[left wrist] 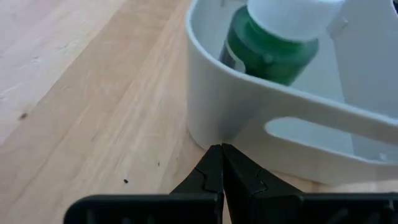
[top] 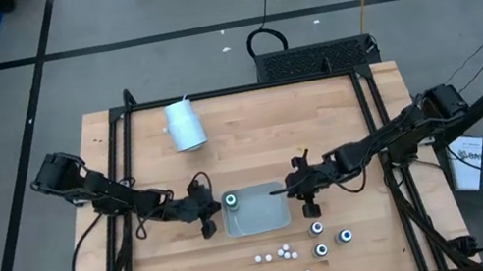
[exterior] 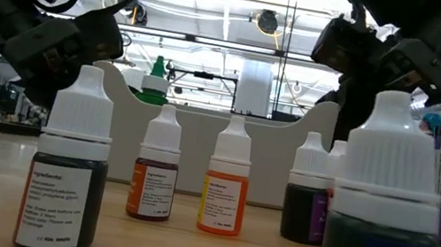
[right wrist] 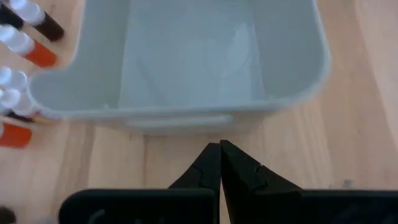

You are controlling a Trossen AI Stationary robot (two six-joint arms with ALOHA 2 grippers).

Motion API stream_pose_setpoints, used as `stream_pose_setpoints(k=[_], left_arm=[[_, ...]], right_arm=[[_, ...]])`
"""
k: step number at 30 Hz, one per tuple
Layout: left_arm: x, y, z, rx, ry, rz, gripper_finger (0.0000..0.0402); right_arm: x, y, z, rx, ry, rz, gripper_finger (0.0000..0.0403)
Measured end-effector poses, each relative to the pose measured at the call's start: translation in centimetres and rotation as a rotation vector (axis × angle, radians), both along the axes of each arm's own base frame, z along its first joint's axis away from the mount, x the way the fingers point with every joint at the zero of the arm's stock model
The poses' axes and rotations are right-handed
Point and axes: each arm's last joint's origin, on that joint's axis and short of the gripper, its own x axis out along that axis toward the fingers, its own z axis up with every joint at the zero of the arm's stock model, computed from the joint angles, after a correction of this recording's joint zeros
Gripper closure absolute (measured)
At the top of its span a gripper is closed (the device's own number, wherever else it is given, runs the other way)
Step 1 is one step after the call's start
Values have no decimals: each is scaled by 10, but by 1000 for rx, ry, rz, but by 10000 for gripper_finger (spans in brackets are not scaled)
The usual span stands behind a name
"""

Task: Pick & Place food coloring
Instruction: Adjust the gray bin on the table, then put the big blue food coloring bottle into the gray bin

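Note:
The food coloring stands loose on the wooden table near the front: dark round bottles [top: 317, 228] and several small white-capped ones [top: 282, 250], seen close up in the low view [exterior: 225, 187]. One green bottle [left wrist: 273, 53] stands inside the grey tray [top: 271, 215], in its far left corner. My left gripper [left wrist: 221, 155] is shut, its tips at the outside of that corner. My right gripper [right wrist: 219, 149] is shut and empty, just short of the tray's right end wall [right wrist: 180, 118]. My left gripper's shut fingertips [left wrist: 211, 163] stand right against the foot of the tray's far left corner [left wrist: 202, 127], slanting down from the table's left. Whether they touch the wall, I cannot tell. They hold nothing.
A large white cylinder [top: 185, 125] lies on the table's far left part. Black frame rails [top: 119, 177] run along both sides of the table. Small bottles [right wrist: 28, 37] stand near the tray's front side.

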Motion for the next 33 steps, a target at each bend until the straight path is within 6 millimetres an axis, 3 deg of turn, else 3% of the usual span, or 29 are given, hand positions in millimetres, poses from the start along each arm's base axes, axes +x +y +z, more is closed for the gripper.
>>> stream_pose_setpoints(k=[5, 12, 16, 20, 23, 29, 33], left_arm=[[-2, 2, 0, 54, 24, -2, 396], [-7, 9, 6, 188, 38, 23, 396], [-10, 14, 20, 226, 7, 31, 396], [-12, 17, 35, 242, -58, 49, 396], [-13, 18, 44, 257, -101, 68, 396], [-13, 19, 51, 244, -153, 83, 396], [-12, 17, 52, 195, -162, 67, 396]], right_arm=[[-21, -10, 16, -32, 73, -37, 403], [-74, -14, 80, -71, -73, -78, 403], [-103, 1, 109, -108, -150, -74, 403], [-119, 27, 130, -106, -172, -6, 403], [-124, 48, 129, -99, -137, 73, 403], [-131, 91, 109, -166, -63, 273, 397], [-134, 112, 101, -145, -62, 328, 356]])
